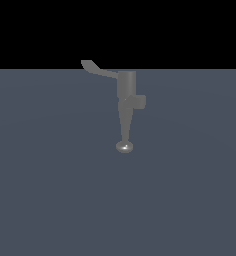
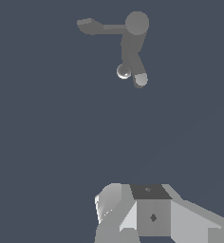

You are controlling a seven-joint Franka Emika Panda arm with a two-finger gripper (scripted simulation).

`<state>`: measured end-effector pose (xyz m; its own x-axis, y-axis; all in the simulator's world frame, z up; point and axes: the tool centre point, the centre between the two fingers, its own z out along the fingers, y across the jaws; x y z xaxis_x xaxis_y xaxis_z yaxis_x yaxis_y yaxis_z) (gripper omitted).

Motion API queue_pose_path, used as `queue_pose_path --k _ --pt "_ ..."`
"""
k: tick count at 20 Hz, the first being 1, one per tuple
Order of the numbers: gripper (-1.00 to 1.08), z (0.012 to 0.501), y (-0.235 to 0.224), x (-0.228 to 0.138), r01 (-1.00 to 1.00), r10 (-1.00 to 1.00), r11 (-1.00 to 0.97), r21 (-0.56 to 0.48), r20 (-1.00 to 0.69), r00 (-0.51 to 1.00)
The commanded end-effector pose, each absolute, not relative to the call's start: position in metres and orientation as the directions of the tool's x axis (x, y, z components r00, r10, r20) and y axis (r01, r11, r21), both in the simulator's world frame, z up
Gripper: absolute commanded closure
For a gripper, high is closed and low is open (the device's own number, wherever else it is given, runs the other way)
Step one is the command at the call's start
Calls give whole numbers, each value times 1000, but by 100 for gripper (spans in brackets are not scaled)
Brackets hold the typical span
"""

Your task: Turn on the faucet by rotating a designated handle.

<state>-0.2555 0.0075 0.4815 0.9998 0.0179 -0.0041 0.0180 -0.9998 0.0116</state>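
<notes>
1. Locate the handle (image 1: 96, 69). In the exterior view it projects from the top of the faucet (image 1: 126, 95) toward the exterior view's left, ending in a widened paddle tip. This is my contact target.
2. Confirm the body. The upright cylinder stands on the bench (image 1: 50, 190) near the middle of the exterior view; the tapering stem runs from it down to a shiny rounded foot (image 1: 124, 146).
3. Exclude the short boxy stub (image 1: 139, 102) on the exterior view's right of the cylinder. I judge that pushing it or the stem would not serve the task.
4. Check my hand (image 2: 147, 213). Only part of it shows at the edge of the wrist view, well apart from the faucet (image 2: 133, 45). I cannot tell whether the fingers are apart or together.
5. Step in hand, as I judge it: approach. I should close on the handle (image 2: 97, 27) near the paddle tip, where leverage is greatest.
6. Push tangentially about the cylinder axis, not toward it, so contact does not slip off the thin lever.
</notes>
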Motion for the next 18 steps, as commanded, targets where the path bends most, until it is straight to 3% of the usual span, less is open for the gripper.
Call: queue_pose_path --k 1,18 --pt "108 481 7 -256 18 18 -1000 12 -4 1000" --pt "108 460 36 -234 -141 -141 -990 9 -4 990"
